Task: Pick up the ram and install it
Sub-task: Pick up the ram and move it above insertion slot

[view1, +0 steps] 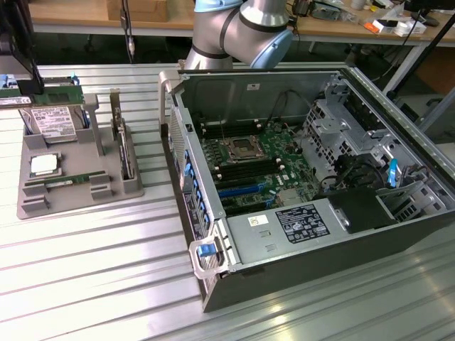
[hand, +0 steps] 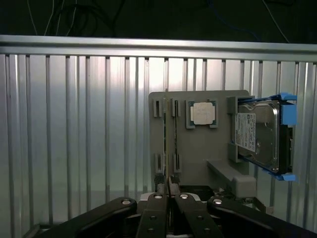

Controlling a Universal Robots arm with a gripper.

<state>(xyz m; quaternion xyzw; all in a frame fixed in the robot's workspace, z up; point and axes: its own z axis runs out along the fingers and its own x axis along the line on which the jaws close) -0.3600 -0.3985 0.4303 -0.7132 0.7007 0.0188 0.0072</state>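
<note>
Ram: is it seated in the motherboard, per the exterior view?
No, the ram is in the gripper above the gray holder, on the exterior view's left of the open computer case.

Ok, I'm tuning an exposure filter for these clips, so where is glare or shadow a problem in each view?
Exterior view: white glare streaks the ribbed table in front; the open computer case is evenly lit. Wrist view: its slats glare brightly, the background beyond is near black, the gripper is a dark silhouette, and the ram sits edge-on in dim light.
</note>
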